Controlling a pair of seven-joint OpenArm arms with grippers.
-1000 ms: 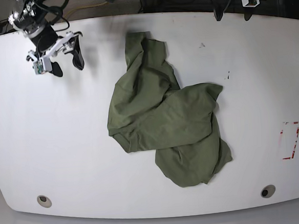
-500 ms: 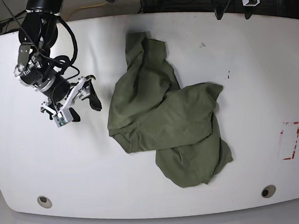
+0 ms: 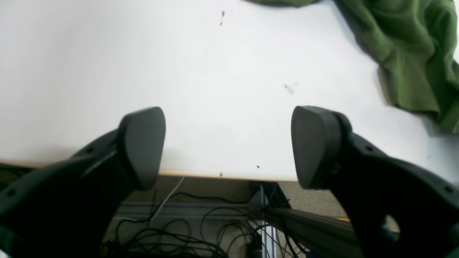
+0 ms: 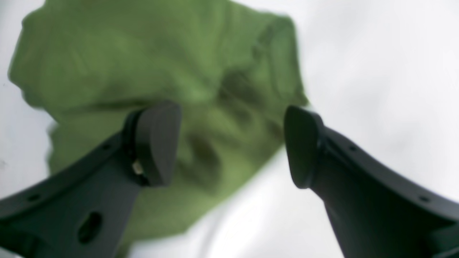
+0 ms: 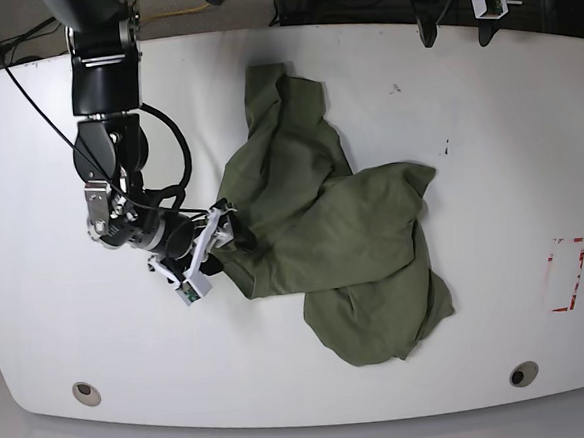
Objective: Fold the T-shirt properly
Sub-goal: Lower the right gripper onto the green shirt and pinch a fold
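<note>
The T-shirt (image 5: 324,242) lay crumpled mid-worktop (image 5: 489,165), nowhere near folded, with the right pincer (image 5: 222,246) spread wide at its left edge and the left pincer (image 3: 227,147) wide by the far edge, so next I'd guess a pinch on that hem.

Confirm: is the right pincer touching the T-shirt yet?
Cannot tell. In the base view the right pincer sits at the T-shirt edge, height unclear; the blurred right wrist view shows open jaws over cloth, neither contact nor gap plain.
</note>
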